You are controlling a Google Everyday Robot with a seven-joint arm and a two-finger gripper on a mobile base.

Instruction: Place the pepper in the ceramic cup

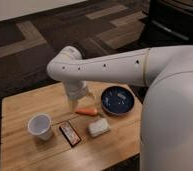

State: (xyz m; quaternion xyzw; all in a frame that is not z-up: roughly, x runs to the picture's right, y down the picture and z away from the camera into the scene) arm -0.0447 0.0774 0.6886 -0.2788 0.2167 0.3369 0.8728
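The orange-red pepper (87, 111) lies on the wooden table (20, 105) near its middle, tapered end pointing left. The white ceramic cup (40, 126) stands upright at the front left of the table, well left of the pepper. My gripper (80, 99) hangs from the white arm just above and behind the pepper, pointing down, with its fingers spread apart and nothing between them.
A dark blue bowl (117, 100) sits right of the pepper. A flat red-and-black packet (70, 133) lies in front of the pepper, and a pale wrapped block (98, 127) lies to the packet's right. The robot's white body (172, 120) fills the right side. Carpet floor surrounds the table.
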